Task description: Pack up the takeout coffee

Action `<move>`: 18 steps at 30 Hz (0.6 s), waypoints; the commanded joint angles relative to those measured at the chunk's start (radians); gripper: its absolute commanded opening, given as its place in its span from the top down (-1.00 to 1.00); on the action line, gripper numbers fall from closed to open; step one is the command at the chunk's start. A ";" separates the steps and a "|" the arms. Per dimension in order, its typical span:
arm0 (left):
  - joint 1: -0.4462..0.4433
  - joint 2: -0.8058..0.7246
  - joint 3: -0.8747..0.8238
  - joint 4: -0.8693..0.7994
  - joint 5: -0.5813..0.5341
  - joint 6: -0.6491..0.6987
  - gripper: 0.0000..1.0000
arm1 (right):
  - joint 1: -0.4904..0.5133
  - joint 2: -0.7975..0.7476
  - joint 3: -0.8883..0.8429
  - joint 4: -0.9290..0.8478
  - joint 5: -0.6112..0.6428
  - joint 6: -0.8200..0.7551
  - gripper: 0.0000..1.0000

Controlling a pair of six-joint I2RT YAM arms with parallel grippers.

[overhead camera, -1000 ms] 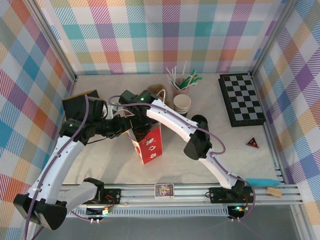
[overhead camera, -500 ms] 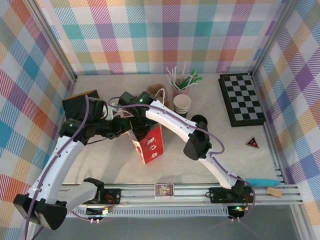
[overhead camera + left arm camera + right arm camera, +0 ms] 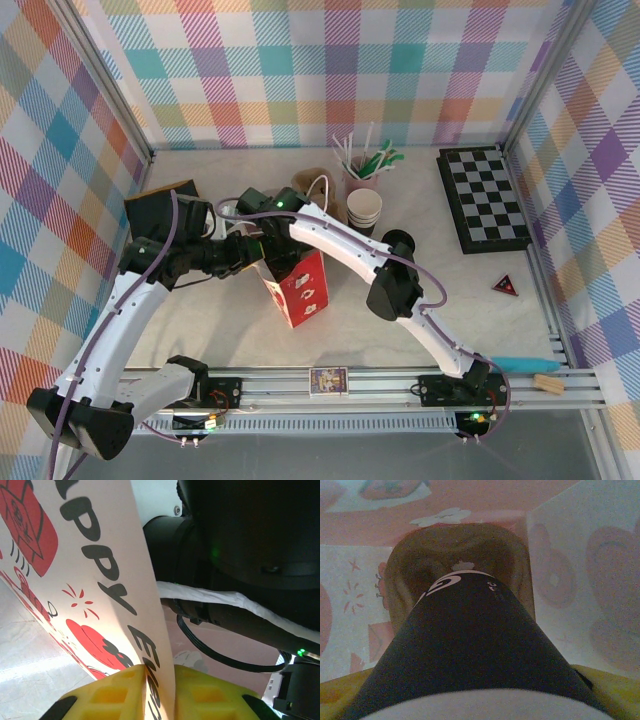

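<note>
Bright overhead; dim, grainy wrist close-up

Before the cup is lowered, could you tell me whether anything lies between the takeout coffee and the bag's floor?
A brown molded cup carrier does: the takeout coffee hangs inside the bag, the carrier lies beyond it on the floor, though the cup hides its near part.
</note>
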 commanded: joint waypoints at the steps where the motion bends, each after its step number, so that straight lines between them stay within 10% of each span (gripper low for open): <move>1: -0.006 -0.009 -0.001 -0.026 0.041 0.017 0.60 | 0.006 0.023 -0.023 0.013 0.011 -0.008 0.43; 18: -0.006 -0.005 -0.001 -0.020 0.046 0.015 0.61 | 0.009 0.057 -0.085 0.046 -0.003 -0.005 0.43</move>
